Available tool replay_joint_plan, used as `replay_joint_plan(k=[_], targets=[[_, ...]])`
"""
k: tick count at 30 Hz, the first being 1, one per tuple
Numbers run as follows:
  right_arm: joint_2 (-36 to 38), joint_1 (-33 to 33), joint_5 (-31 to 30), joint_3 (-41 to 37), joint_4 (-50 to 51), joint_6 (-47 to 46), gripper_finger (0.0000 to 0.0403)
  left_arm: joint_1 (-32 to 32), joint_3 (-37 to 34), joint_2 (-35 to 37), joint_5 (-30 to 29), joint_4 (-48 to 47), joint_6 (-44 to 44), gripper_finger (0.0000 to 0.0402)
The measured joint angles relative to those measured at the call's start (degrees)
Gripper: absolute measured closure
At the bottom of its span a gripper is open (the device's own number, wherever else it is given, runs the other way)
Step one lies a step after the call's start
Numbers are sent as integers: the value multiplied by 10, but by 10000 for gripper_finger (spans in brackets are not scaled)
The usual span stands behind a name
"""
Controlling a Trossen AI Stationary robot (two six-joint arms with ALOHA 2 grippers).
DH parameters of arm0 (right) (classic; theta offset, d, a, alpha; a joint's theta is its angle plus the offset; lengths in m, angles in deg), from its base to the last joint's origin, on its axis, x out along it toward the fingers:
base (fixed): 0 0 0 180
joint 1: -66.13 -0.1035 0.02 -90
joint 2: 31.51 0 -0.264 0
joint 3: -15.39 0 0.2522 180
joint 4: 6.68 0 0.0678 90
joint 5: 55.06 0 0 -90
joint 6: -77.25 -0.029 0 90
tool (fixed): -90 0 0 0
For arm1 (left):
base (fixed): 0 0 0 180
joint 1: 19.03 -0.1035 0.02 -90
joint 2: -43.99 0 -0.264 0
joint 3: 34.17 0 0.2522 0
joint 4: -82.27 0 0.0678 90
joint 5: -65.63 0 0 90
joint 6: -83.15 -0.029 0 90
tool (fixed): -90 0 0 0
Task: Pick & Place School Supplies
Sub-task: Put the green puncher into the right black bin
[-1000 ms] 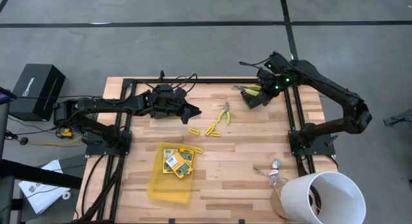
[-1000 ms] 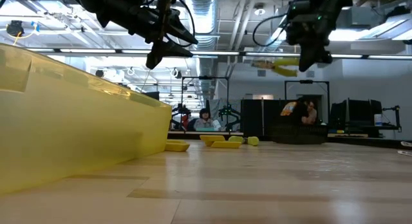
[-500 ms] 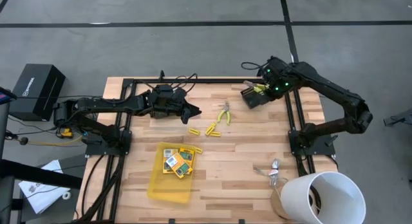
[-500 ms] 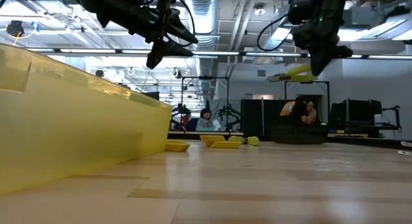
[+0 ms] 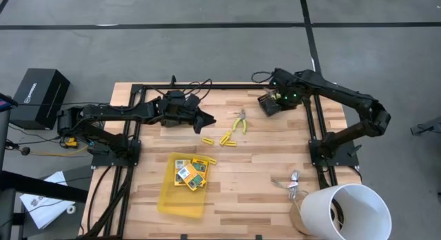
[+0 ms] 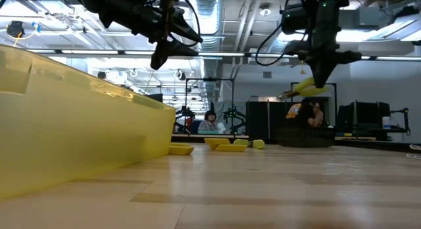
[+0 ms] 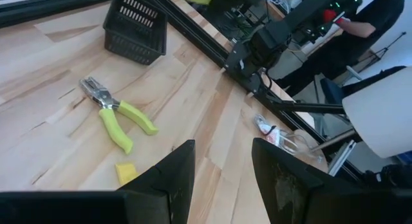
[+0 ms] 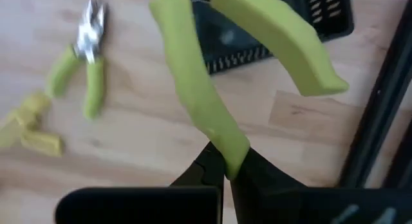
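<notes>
At the near edge of the table, a white cylindrical bin (image 5: pixel 346 211) is seen at the right corner, with a small cluster of silvery clips (image 5: pixel 292 184) lying just beside it. Toward the left front, a translucent yellow tray (image 5: pixel 180 197) rests on the wooden table (image 5: pixel 255 171), and several green-yellow-orange printed boxes (image 5: pixel 190 172) are held at its far end. A short yellow stick (image 5: pixel 212 160) is found just past the tray's far corner.

Further back, near the middle of the table, more yellow sticks (image 5: pixel 224 138) are scattered, and a tool with yellow-green handles (image 5: pixel 239 121) lies flat just beyond them, apart from both arms.

The left gripper (image 5: pixel 207 120) is held above the table to the left of that tool, its fingers (image 7: pixel 172 176) spread apart with nothing between them.

At the far right, a small black basket (image 5: pixel 269 106) stands on the table beside the frame rail. The right gripper (image 5: pixel 275 96) is positioned over it, its fingers (image 8: pixel 239 165) pinched together on one handle of a second yellow-green tool (image 8: pixel 212 95), which is carried in the air with its other handle splayed outward above the basket. People are visible in the room beyond the table.
</notes>
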State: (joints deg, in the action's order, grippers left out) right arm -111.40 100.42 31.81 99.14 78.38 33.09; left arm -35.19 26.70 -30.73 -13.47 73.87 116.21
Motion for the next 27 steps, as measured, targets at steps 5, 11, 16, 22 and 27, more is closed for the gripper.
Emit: replay_joint_plan(k=[5, 11, 16, 22, 27], targets=[[14, -23, -62, 0, -23, -120, 402, 0, 0, 0, 15, 1, -12, 252], [20, -65, -113, 0, -93, -254, 402, 0, 0, 0, 53, 1, -39, 252], [19, -104, -181, -69, -247, -387, 402, 0, 0, 0, 67, 1, -41, 252], [18, -156, -279, -202, -516, -537, 402, 0, 0, 0, 101, 0, -39, 252], [18, -204, -374, -273, -690, -606, 402, 0, 0, 0, 101, 0, -28, 252]])
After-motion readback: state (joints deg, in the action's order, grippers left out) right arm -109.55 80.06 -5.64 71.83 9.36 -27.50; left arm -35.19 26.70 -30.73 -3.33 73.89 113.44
